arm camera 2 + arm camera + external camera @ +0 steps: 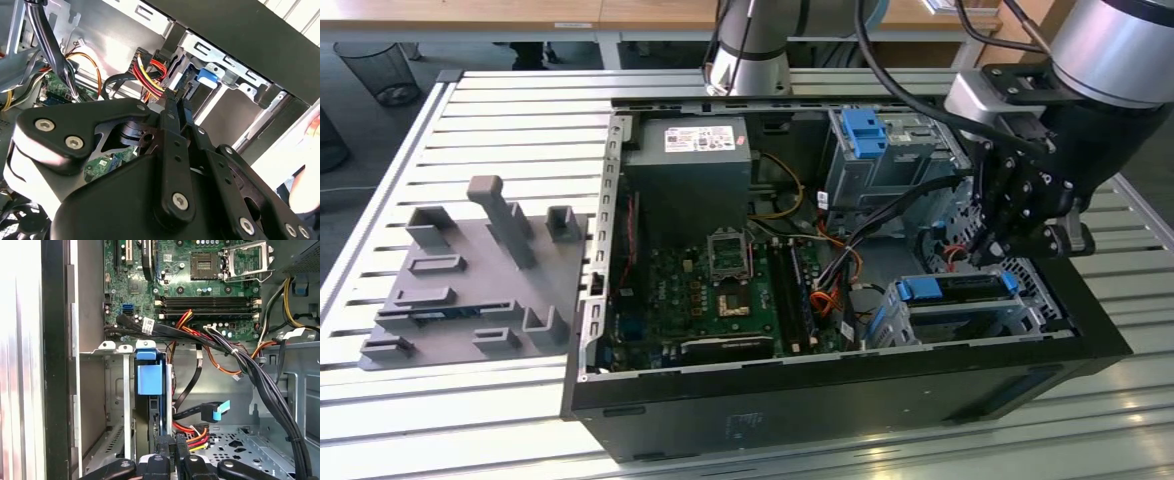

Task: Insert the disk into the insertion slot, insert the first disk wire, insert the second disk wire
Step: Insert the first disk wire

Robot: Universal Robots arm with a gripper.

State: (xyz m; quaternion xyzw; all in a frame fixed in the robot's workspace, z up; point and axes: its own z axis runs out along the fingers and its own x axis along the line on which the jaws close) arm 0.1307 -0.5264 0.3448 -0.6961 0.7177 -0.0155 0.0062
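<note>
The disk (958,288), in its bright blue carrier, sits inside the insertion slot (894,322), the low metal cage at the case's corner on the exterior view's right. My gripper (983,262) hangs just above the disk's rear end. In both wrist views the fingers stand close together on the black connector of a disk wire (150,72) with red and yellow strands, right behind the disk (150,380). My gripper (175,95) (171,447) holds that connector at the drive's back edge. A second wire with a blue plug (218,412) lies loose beside the cage (117,405).
A taller cage with a blue tab (861,130) stands behind the gripper. The motherboard (720,285) and power supply (687,165) fill the case. A thick black cable bundle (260,385) runs past the slot. A grey fixture plate (467,280) lies outside the case.
</note>
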